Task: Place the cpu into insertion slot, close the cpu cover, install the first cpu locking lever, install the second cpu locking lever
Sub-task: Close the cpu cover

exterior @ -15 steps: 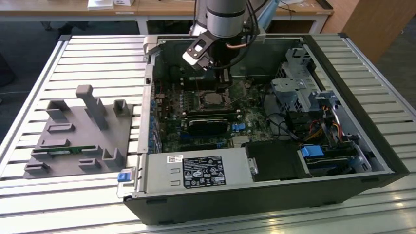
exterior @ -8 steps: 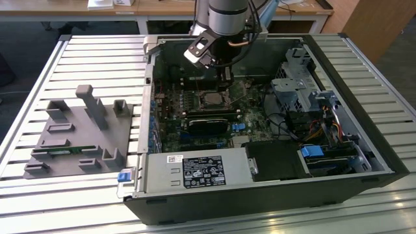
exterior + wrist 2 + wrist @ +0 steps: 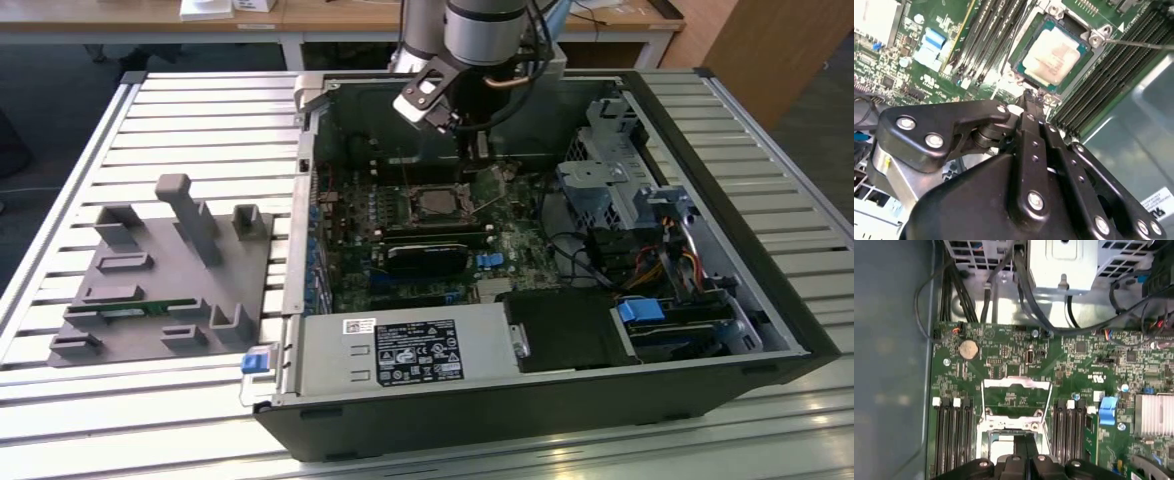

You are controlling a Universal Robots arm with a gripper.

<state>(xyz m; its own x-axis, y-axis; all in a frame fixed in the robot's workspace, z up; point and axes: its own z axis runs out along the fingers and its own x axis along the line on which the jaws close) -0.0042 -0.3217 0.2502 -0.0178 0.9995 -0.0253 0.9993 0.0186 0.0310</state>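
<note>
The cpu [image 3: 1053,52] is seated in the insertion slot [image 3: 1093,36]. The cpu cover [image 3: 1015,384] is seen raised open behind the slot, so closing it and both levers are judged left. The tool [image 3: 1029,102] is closed, apparently empty, just beside the slot.

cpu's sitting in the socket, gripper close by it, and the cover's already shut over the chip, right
Not quite. The cpu does sit in the insertion slot, with the gripper close by its edge. But the cpu cover is open, swung back off the chip, not shut over it. The first wrist view shows this.
</note>
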